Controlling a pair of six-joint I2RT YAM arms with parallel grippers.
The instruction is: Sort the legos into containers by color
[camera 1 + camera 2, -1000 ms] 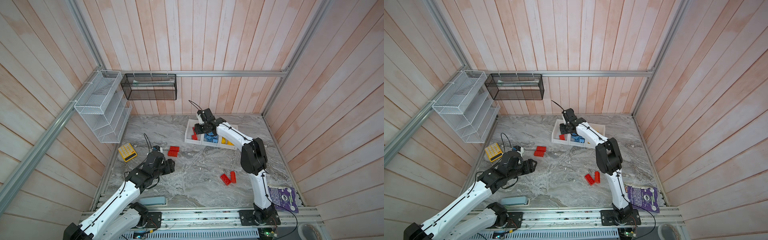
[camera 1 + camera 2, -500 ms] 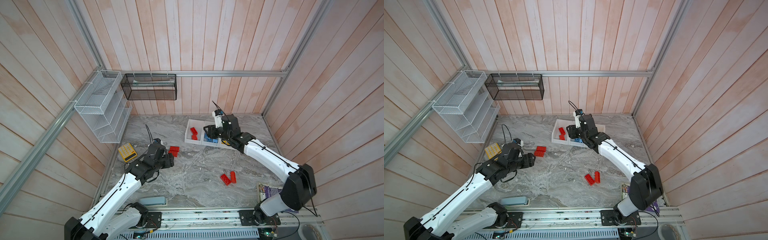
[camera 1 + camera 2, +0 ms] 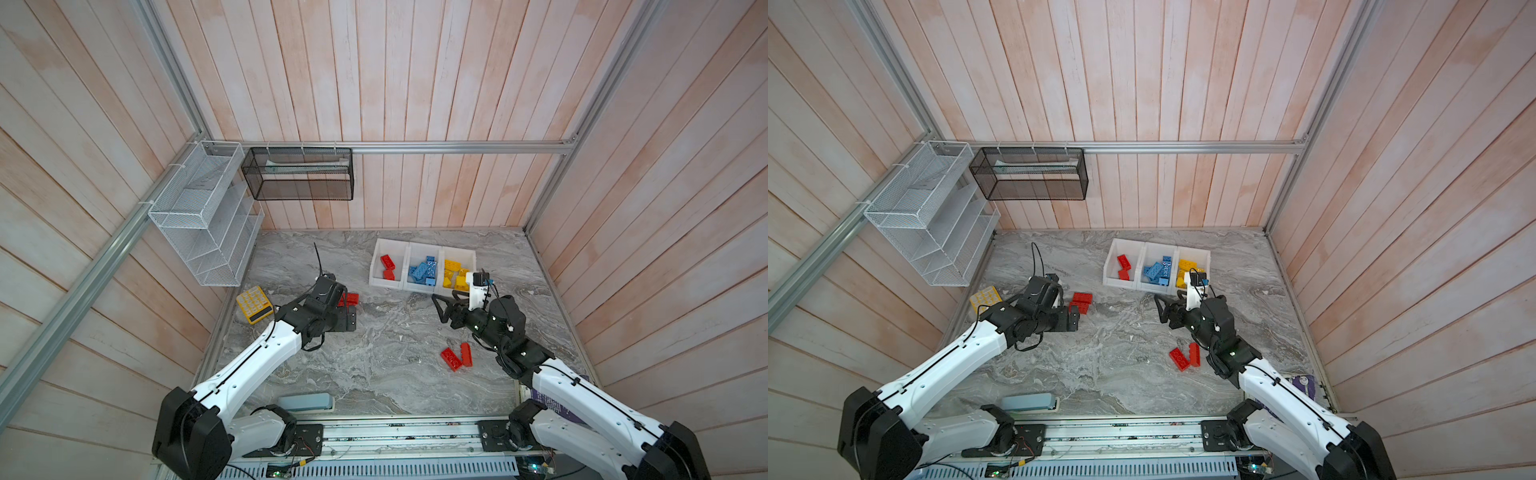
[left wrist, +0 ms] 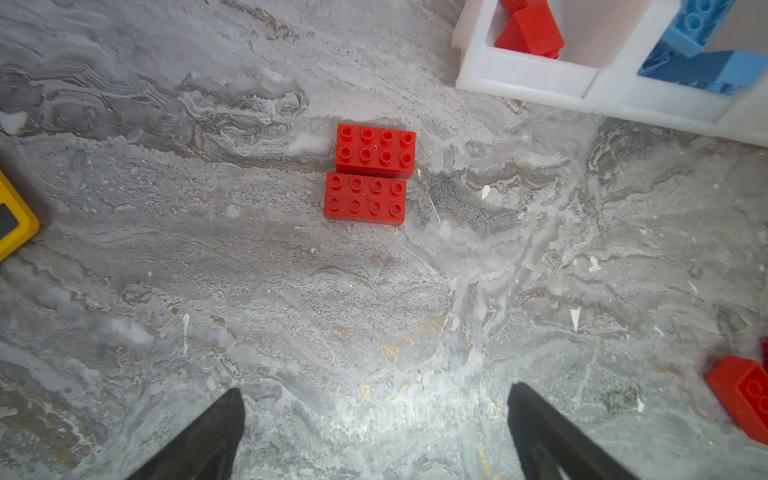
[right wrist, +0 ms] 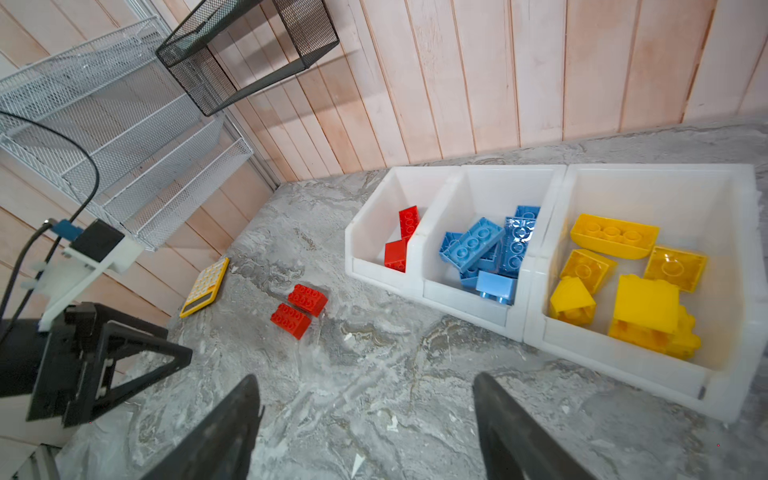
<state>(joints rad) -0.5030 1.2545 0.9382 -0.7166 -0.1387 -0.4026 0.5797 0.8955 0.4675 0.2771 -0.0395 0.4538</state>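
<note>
Red legos side by side, left pincer pointing at them, wide open, empty, right pincer facing containers, open, empty

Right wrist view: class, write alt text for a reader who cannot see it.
Three joined white bins hold sorted Lego: red bricks, blue bricks, yellow bricks. Two loose red bricks lie side by side on the grey marbled table near a yellow calculator; the right gripper is open and empty.

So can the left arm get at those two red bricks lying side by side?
Probably yes. The left gripper is open and empty, the two red bricks lie just ahead of it on the table, and nothing stands between them.
</note>
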